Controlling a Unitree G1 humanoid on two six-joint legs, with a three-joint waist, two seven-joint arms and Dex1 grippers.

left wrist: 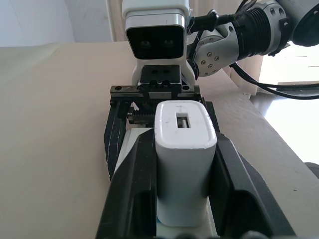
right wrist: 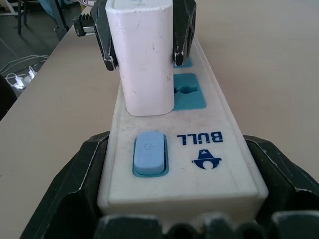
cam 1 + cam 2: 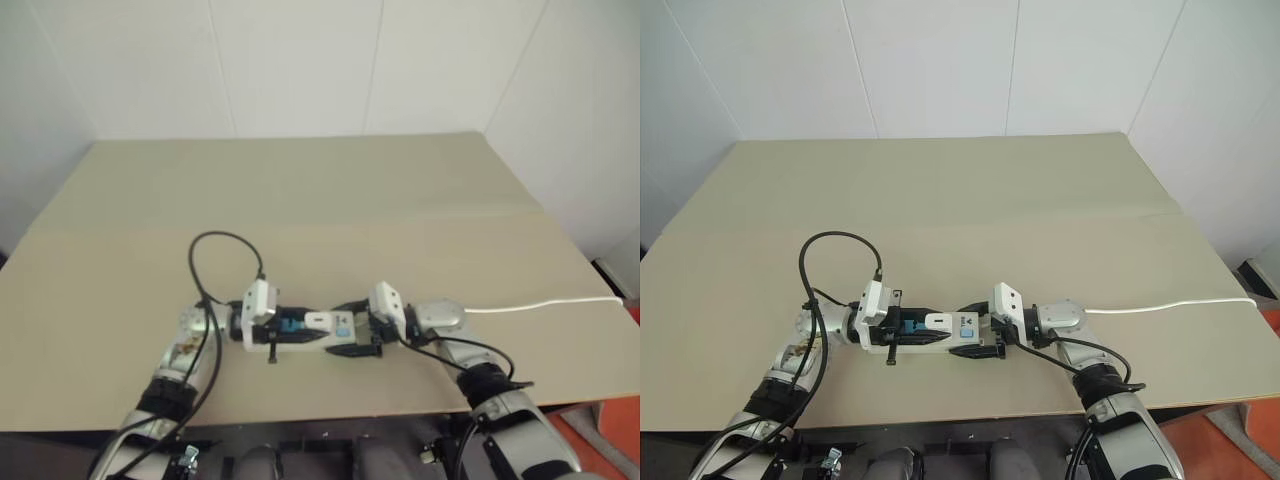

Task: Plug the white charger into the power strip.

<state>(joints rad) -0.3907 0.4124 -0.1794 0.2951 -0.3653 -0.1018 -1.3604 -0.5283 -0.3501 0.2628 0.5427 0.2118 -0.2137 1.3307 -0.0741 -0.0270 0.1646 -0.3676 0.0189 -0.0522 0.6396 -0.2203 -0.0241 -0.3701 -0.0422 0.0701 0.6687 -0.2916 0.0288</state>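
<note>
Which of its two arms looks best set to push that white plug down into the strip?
The left. Its left gripper is shut on the white charger, which stands on the power strip. The right gripper grips the strip's switch end, steadying it.
</note>
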